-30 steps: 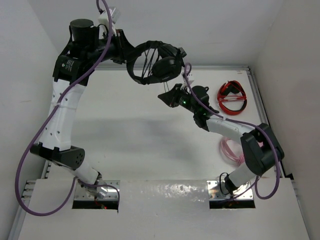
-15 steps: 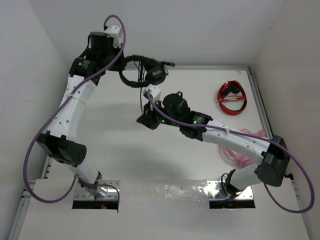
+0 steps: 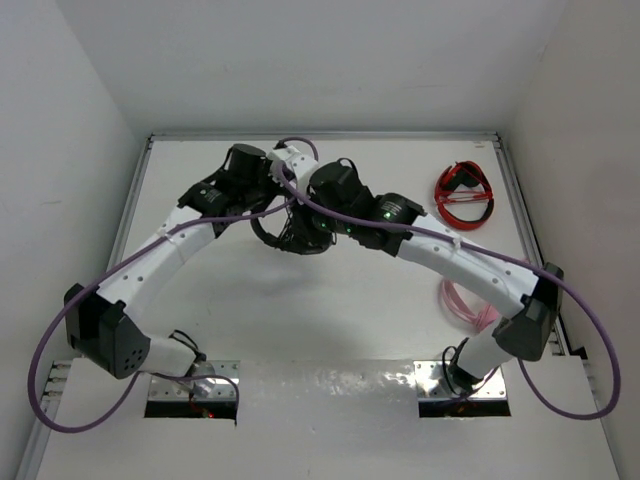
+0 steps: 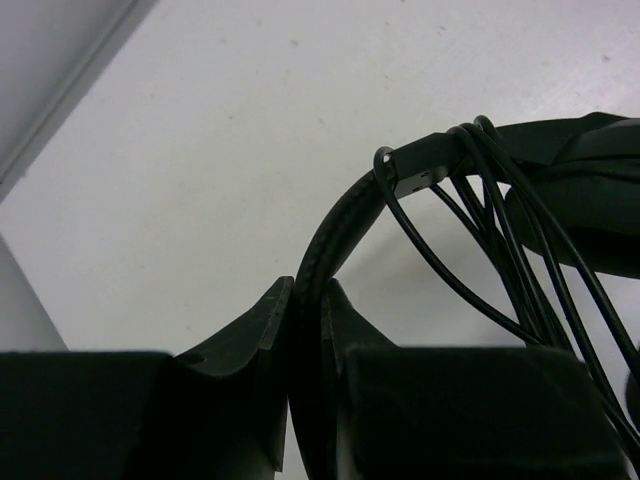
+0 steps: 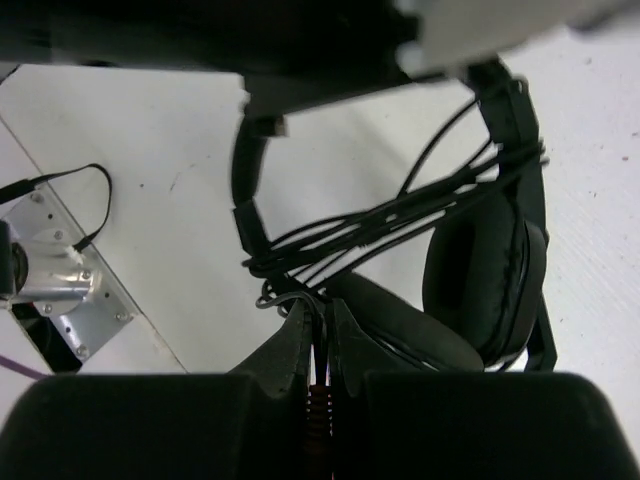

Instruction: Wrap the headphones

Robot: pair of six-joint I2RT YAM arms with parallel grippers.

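Top view, counted: two arms, my left arm [image 3: 165, 250] and my right arm [image 3: 470, 265], meeting above the middle of the table [image 3: 350, 300]. There is one black set, the headphones [image 3: 272, 238], held in the air at that meeting point (both wrists crowd over it, so neither grip can be read from here). There is one pair of red headphones [image 3: 463, 195] at the far right, well apart, and one pair of pink headphones [image 3: 462, 303] beside my right forearm. Left wrist view: one left gripper [image 4: 307, 292], jaws drawn in almost together, pinching the headband [image 4: 345, 225] edge-on between the fingers. The band arches up and away to the right, where the cable [image 4: 470, 215] hangs over it in several strands (about five; they overlap). Right wrist view: one right gripper [image 5: 318, 318], jaws all but closed on what looks like a thin strand of cable at the low end of the bundle. One earcup [image 5: 480, 270] sits just beyond my fingertips to the right. The bundle crosses the open loop of the band from side to side, and the band's top runs up into my other gripper at the frame's upper edge.
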